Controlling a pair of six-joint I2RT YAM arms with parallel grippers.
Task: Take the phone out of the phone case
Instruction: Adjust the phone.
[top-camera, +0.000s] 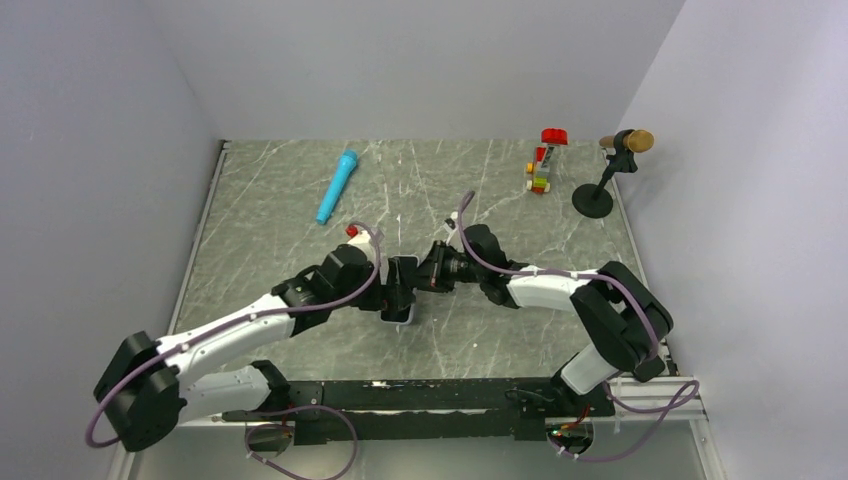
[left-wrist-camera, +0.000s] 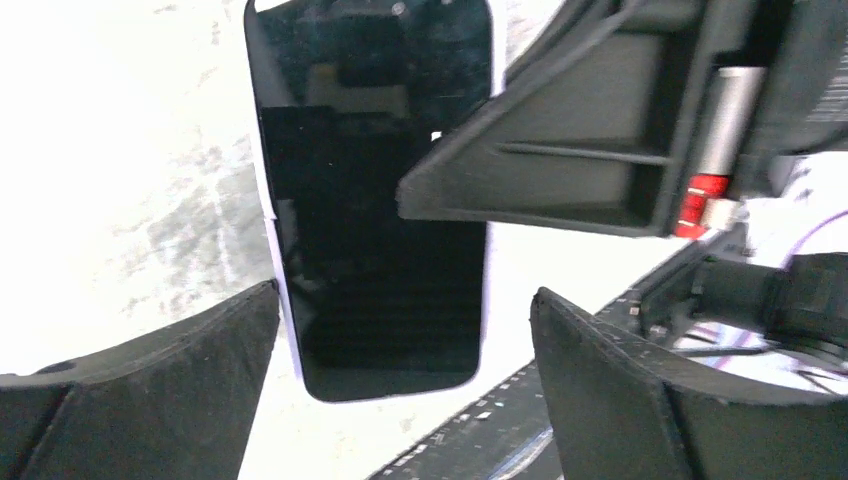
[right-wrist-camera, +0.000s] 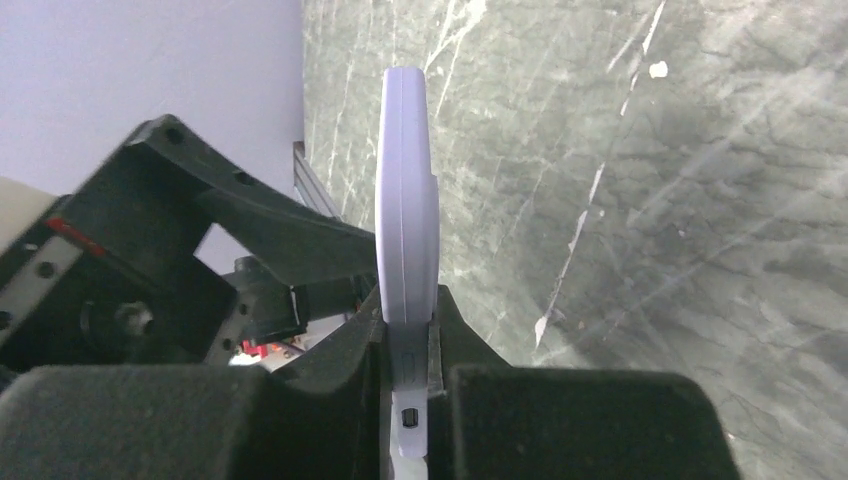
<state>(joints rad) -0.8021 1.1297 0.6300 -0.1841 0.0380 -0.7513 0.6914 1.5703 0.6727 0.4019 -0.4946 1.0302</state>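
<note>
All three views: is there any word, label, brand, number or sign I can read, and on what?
None readable. The phone screen is dark and blank; the phone case edge is plain; the toy bricks and blue marker are too small to show any print.

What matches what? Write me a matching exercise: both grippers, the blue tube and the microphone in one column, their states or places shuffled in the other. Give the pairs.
1. left gripper
2. right gripper
3. blue tube
4. microphone

A. on a stand at the far right corner of the table
B. shut on the edge of the phone case
C. open, one finger on each side of the phone
D. lying flat, far left part of the table

Pairs: 1-C, 2-B, 3-D, 4-A
</note>
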